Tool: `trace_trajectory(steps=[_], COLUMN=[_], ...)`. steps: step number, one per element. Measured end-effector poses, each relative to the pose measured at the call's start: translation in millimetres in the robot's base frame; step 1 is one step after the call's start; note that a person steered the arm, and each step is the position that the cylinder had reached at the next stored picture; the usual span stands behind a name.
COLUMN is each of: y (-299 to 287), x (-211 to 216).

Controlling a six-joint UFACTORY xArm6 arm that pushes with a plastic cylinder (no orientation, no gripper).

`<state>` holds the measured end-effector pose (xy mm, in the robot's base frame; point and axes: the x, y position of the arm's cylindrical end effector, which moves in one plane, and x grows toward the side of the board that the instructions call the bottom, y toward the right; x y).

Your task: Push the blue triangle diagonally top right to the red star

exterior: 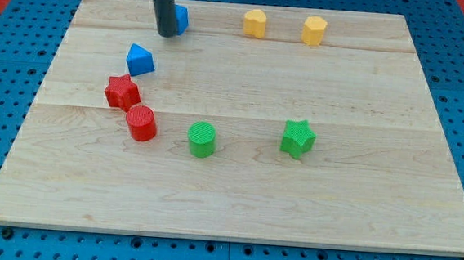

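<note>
Here, my tip rests near surface's top-left edge, touching second blue block — well above blue triangle. Triangle sits just up-right of red star, nearly touching. Red cylinder below star. No claw fitted — plain rod only.

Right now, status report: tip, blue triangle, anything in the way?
My tip at the view's top, against a second blue block. Blue triangle just up-right of the red star. Nothing between them.
</note>
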<state>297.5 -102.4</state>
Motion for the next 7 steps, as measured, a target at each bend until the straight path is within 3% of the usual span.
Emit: trace_trajectory(steps=[2,3,4,5,6,7], y=[-52.2,-68.8,16.7,-13.2,-55.8,-67.8], x=[107.5,109.7,88.4,69.5,81.7,39.6])
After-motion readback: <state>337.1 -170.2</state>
